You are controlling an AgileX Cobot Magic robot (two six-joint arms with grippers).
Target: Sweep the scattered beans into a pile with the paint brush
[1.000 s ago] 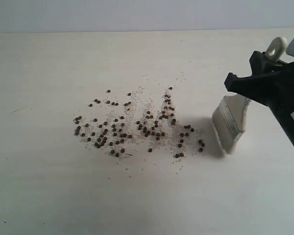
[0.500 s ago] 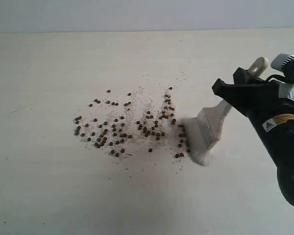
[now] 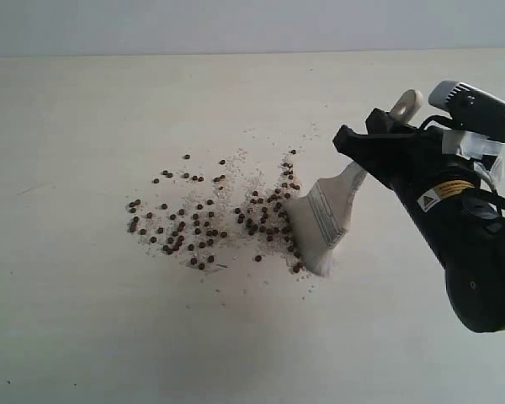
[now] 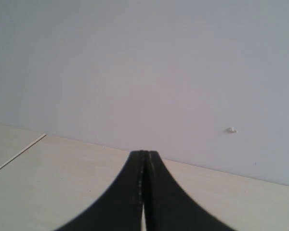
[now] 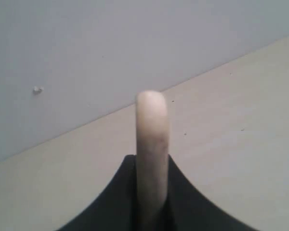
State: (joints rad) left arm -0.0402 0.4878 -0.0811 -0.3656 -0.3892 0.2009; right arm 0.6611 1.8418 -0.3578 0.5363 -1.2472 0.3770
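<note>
Right end effector point(image 3: 372, 145) clamped on paint brush point(image 3: 324, 215) handle; bristles touching beans point(image 3: 202, 223); scatter's long axis runs leftward from brush; left end effector point(image 4: 144, 192) together

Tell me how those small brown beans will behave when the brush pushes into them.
The beans look round and tiny, so they will probably roll rather than slide. The table looks smooth and flat, so some may escape round the paint brush.

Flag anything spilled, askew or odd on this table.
The beans lie spilled loose across the middle of the table, mixed with fine white crumbs, not gathered up. The paint brush, held in the right gripper, leans tilted with its bristles at the scatter's edge. Nothing looks damaged.
</note>
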